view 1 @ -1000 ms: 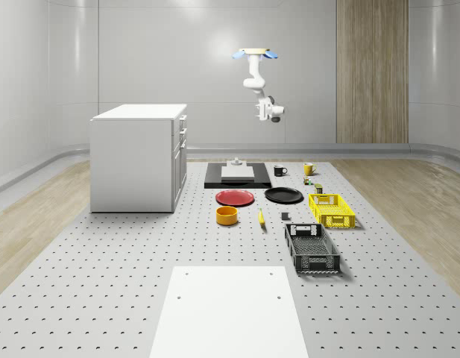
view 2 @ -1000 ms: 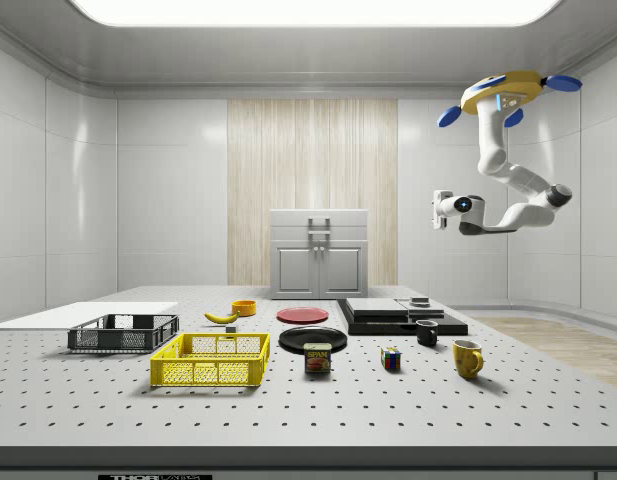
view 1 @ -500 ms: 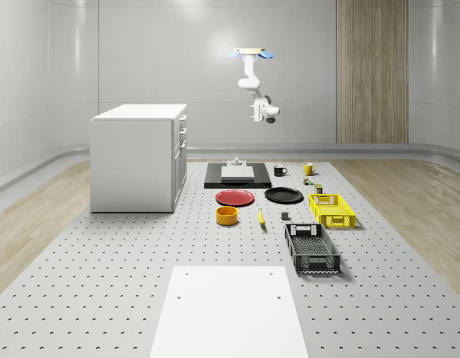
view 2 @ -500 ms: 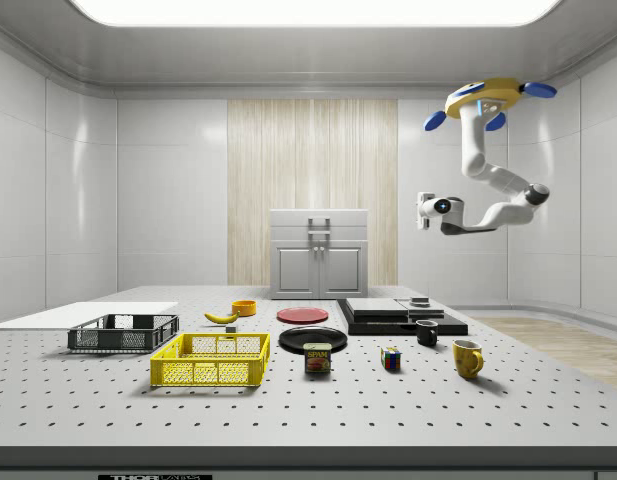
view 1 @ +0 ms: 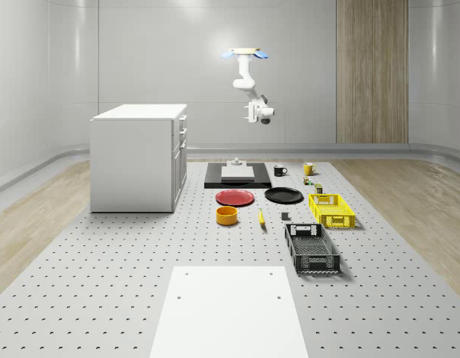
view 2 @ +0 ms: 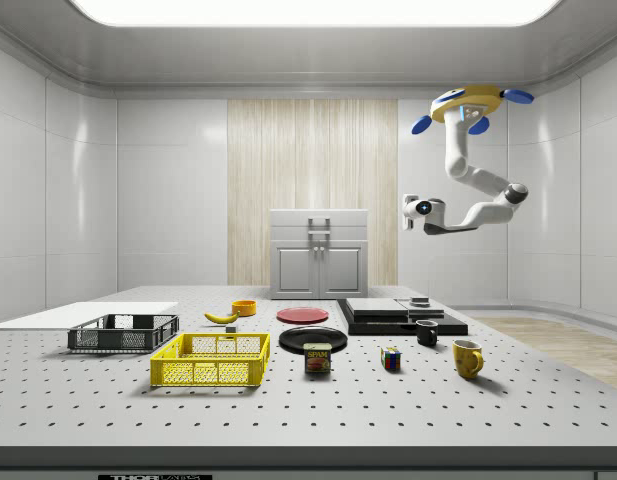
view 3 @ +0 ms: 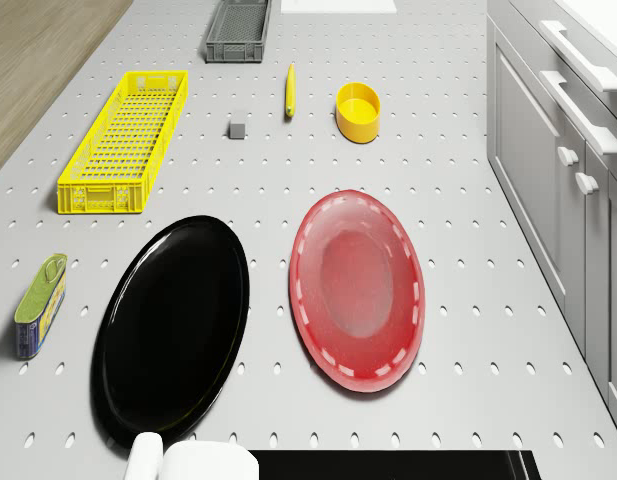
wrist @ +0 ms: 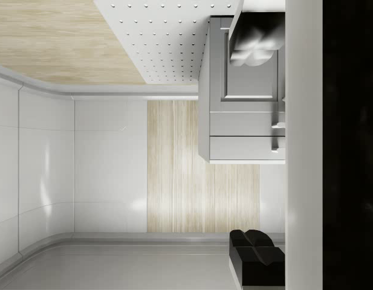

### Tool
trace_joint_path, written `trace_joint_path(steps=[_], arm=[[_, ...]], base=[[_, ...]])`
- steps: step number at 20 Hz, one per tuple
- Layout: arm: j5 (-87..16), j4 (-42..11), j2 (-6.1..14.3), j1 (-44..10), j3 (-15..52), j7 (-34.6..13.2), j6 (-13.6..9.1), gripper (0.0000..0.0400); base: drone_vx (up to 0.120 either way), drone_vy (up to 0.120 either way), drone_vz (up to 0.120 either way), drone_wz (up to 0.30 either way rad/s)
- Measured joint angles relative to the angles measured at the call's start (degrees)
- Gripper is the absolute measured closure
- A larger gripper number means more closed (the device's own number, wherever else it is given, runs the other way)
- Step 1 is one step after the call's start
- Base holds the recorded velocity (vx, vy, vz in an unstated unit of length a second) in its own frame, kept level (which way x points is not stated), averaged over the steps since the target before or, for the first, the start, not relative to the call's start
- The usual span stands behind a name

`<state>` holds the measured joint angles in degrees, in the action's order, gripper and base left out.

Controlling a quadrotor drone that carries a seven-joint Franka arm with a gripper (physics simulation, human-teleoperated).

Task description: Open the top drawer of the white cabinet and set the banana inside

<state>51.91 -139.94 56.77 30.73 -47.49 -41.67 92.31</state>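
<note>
One white cabinet [view 1: 139,156], drawers closed, far left | one orange bowl [view 1: 227,215] | one banana [view 1: 261,217] on the table between bowl and yellow crate [view 1: 331,209] | two plates: red plate [view 1: 235,197], black plate [view 1: 283,195] | one drone [view 1: 247,53] hovering high above the far black slab [view 1: 237,176] | gripper [view 1: 252,113] holds nothing; finger spread cannot be told.

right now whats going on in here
A drone with an arm hovers high over the far end of the table, near the black slab. Its gripper is in mid-air, holding nothing and pointed toward the cabinet. The drawers look shut, and the banana lies on the table by the orange bowl.
</note>
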Motion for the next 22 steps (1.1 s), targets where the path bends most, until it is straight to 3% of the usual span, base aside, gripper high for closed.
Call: trace_joint_path(steps=[6,15,22], arm=[[-0.97,-0.16,1.28,1.32,-0.50,-0.80,1.21,0.0000],[-2.33,-0.39,3.05,3.07,-1.14,-1.93,2.83,0.0000],[-3.30,-0.55,4.29,4.26,-1.54,-2.74,3.93,0.0000]], base=[[0.120,-0.120,0.000,0.000],[0.120,-0.009,0.000,0.000],[0.120,-0.120,0.000,0.000]])
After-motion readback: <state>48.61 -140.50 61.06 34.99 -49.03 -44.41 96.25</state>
